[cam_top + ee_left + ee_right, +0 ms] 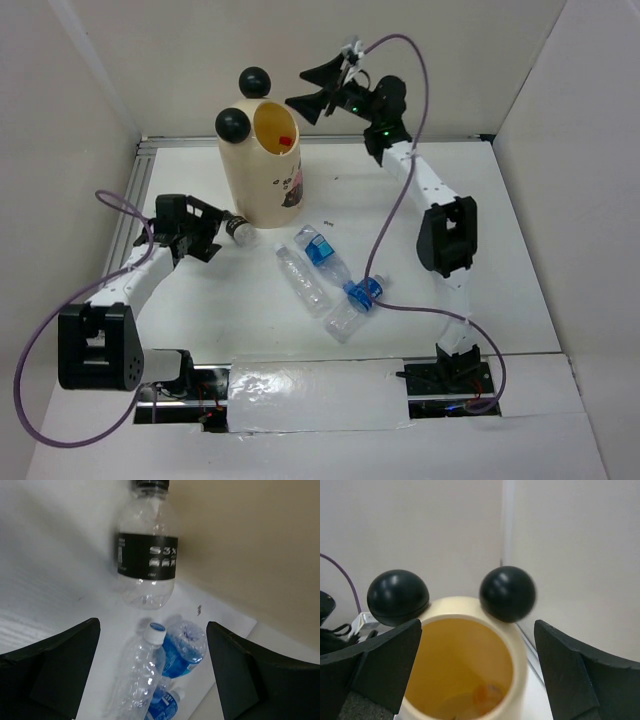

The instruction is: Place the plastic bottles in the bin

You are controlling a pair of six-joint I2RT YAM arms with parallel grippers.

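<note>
The cream bin (262, 175) with two black balls (255, 82) on its rim stands at the back; something red (286, 140) lies inside. My right gripper (315, 88) is open and empty, hovering above the bin's rim (520, 665); the red thing (487, 695) shows at the bottom. My left gripper (218, 235) is open beside the bin's left base. A black-labelled bottle (240, 232) lies just past its fingertips, also in the left wrist view (146, 555). A clear bottle (303, 283) and two blue-labelled bottles (322, 250) (355, 305) lie mid-table.
White walls enclose the table on the left, back and right. A purple cable (395, 205) hangs along the right arm over the table, near the bottles. The left gripper (152, 675) looks over the three lying bottles (140, 675). A crinkled plastic sheet (315, 395) lies between the arm bases.
</note>
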